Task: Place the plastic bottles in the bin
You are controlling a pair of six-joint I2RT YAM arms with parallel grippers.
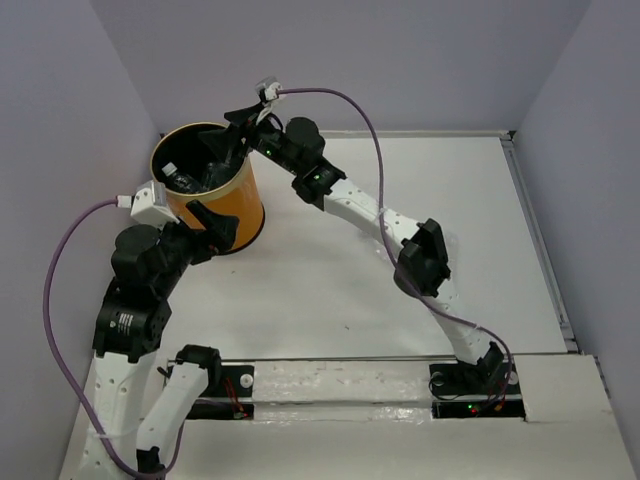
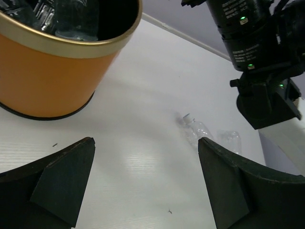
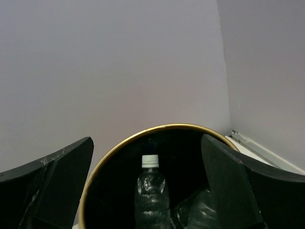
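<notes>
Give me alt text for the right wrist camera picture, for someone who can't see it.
A clear plastic bottle with a white cap stands upright inside the black-lined bin, seen from just above its gold rim. The right gripper frames the view, its dark fingers spread wide, holding nothing.

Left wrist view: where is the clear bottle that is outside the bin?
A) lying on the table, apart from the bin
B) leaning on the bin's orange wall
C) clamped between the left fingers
A: the clear bottle lies on the table beyond the open left gripper, apart from the bin.
</notes>
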